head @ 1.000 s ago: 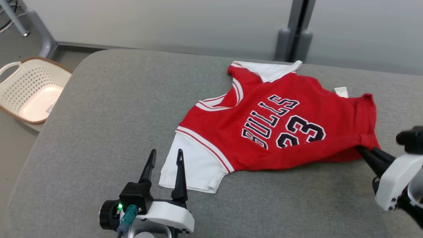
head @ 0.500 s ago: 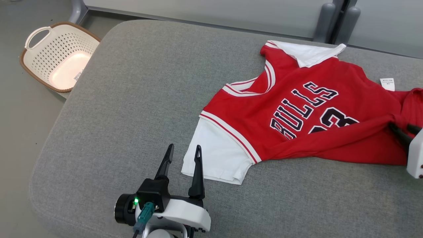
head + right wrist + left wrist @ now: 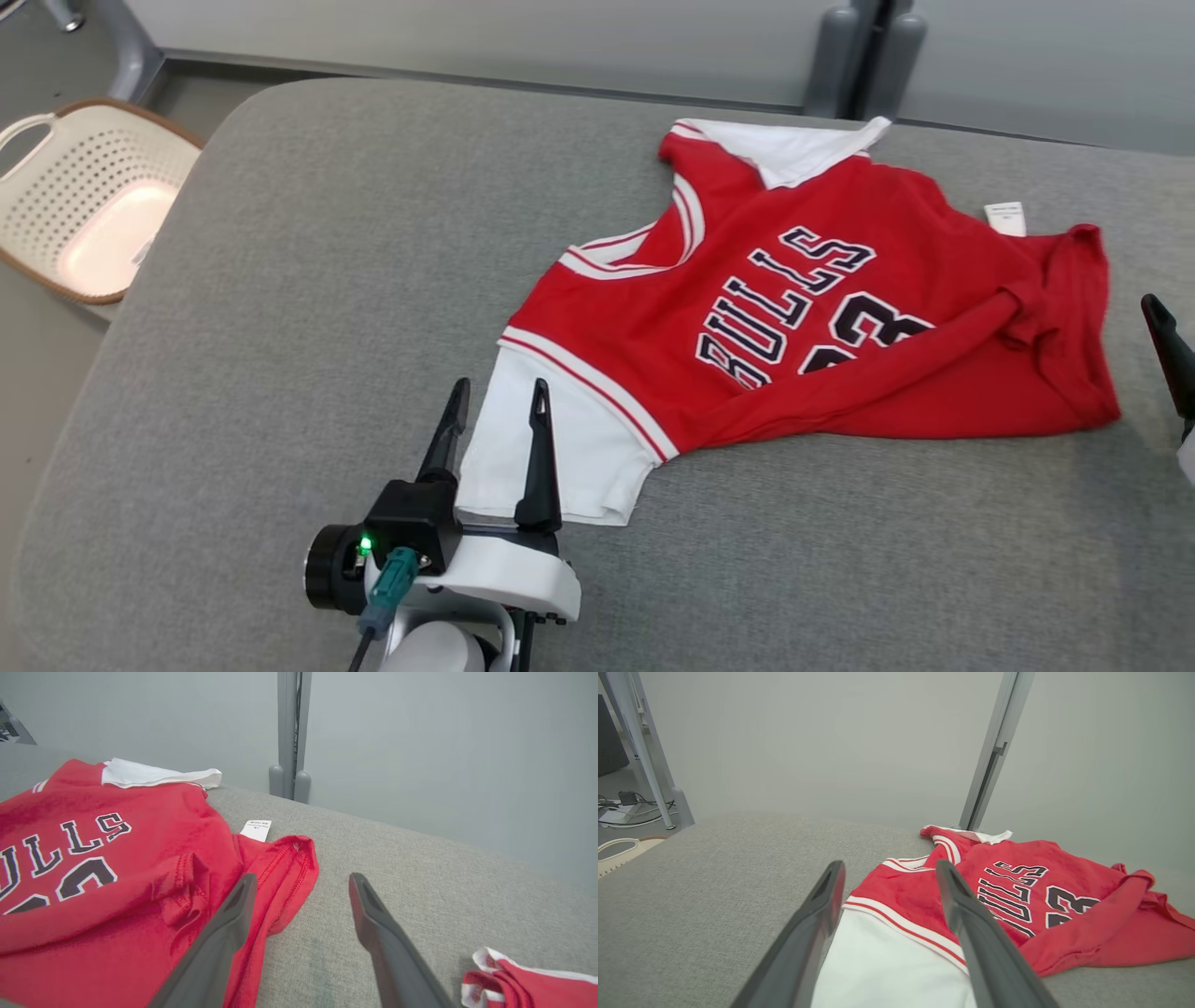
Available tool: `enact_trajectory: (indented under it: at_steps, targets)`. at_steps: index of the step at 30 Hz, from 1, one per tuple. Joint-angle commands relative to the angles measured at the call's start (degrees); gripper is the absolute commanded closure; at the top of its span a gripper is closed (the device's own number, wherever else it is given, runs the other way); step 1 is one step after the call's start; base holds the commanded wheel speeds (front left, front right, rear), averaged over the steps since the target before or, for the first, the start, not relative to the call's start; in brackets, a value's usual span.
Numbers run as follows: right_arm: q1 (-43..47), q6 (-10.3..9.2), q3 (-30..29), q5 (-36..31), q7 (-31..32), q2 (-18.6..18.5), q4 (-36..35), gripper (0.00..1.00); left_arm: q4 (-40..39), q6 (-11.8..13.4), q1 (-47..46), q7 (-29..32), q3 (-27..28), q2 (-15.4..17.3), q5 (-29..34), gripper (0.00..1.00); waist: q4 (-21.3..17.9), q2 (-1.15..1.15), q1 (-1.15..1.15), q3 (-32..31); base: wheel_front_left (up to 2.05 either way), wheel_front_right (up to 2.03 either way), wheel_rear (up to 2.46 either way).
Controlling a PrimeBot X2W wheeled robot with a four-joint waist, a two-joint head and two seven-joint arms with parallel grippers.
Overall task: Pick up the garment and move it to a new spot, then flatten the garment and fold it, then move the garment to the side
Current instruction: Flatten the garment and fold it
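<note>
Grey cushion (image 3: 280,280) bears a Bulls jersey (image 3: 840,308). Left gripper (image 3: 499,390) and right gripper (image 3: 302,879) flank the jersey, jaws spread. Perforated basket (image 3: 56,177) stands far left of the jersey.

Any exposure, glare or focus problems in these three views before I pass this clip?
Head view: even, soft light, jersey lettering crisp; the basket floor is blown out to a warm glare. Left wrist view: left gripper jaws soft near the lens, wall hazy. Right wrist view: right gripper jaws likewise soft, label print unreadable.
</note>
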Motion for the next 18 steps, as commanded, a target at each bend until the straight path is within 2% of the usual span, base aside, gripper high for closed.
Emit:
enact_trajectory:
  at_steps: [1,4,7,11,15,18]
  targets:
    - [1.39,-0.04,-0.33,0.73,-1.76,-0.03,-0.60,0.00,-0.20,-0.10,-0.89,-0.08,0.50,0.25,0.34,0.00,-1.30,0.00,0.00,-0.81,0.00,0.00,0.00]
    - [4.76,-0.04,-0.81,1.87,-7.98,0.73,-3.35,0.00,-0.47,-0.69,-0.54,-0.08,1.33,0.25,0.79,0.00,-2.73,0.00,0.00,-1.82,0.00,0.00,0.00]
    - [8.84,-0.04,-1.77,1.13,-11.41,1.24,-6.83,0.00,-0.66,-1.01,0.32,-0.08,2.41,0.25,1.16,0.00,-4.03,0.00,0.00,-2.64,0.00,0.00,0.00]
    - [14.42,-0.03,-6.27,-2.46,-12.34,4.32,-12.91,0.00,-0.73,-1.52,1.58,-0.08,3.78,0.25,1.86,0.00,-5.71,0.00,0.00,-3.55,0.00,0.00,0.00]
    - [21.74,-0.04,-13.77,-9.56,-12.31,9.12,-19.98,0.00,-0.11,-2.34,2.53,-0.08,4.38,0.24,2.20,0.00,-6.63,0.00,0.00,-4.10,0.00,0.00,0.00]
    - [26.00,-0.03,-17.18,-13.23,-12.32,12.79,-23.00,0.00,0.19,-2.78,3.15,-0.08,4.68,0.25,2.28,0.00,-6.88,0.00,0.00,-4.52,0.00,0.00,0.00]
